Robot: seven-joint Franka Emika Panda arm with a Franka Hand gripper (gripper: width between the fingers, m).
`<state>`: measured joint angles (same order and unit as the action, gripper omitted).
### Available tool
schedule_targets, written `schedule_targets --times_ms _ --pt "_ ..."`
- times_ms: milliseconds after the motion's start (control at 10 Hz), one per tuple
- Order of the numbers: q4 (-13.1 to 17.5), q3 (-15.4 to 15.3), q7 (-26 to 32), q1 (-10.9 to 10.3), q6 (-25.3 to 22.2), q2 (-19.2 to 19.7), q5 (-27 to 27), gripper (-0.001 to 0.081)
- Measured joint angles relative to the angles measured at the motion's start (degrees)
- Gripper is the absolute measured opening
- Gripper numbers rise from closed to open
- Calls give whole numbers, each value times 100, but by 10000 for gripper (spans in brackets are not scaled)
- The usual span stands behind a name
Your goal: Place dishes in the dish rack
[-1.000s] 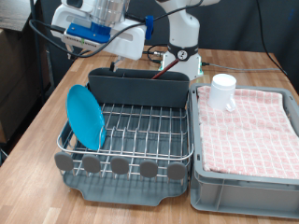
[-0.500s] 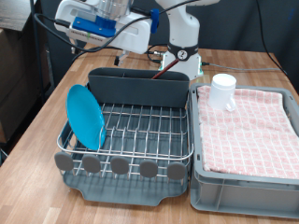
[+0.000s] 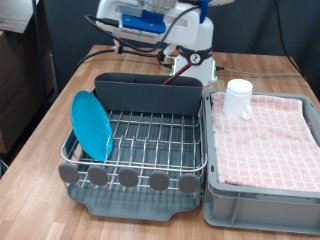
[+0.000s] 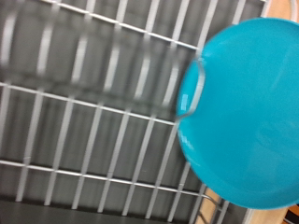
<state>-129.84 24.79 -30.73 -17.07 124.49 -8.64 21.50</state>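
Up at the exterior view's top, my gripper [image 3: 140, 22] hangs above the far edge of the table [image 3: 60, 105], high over the back of the dish rack [image 3: 140, 135]. I see the blue-and-white hand body there; the fingers are wide apart, and I see nothing between them.

In the rack, the light-blue plate [image 3: 92, 126] stands on edge in the wires at the exterior view's left side. My wrist camera looks down on that same plate [image 4: 245, 112] and the silver wires over the dark tray, somewhat blurred.

The white mug [image 3: 238, 98] sits on the pink checked cloth in the grey bin [image 3: 262, 195], at the exterior view's right of the rack. I cannot make out the spoon.
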Motion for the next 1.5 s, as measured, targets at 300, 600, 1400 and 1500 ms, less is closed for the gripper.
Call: schedule_targets --times_ms 300,600,1400,1500 --pt "-384 -323 -208 -100 -75 -446 -62 803" --pt "-495 -374 -264 -107 -105 -568 -123 803" --pt "-245 -1081 -490 -668 -701 -719 -1105 803" --pt "-217 -1207 -630 -698 -742 -725 -1161 803"
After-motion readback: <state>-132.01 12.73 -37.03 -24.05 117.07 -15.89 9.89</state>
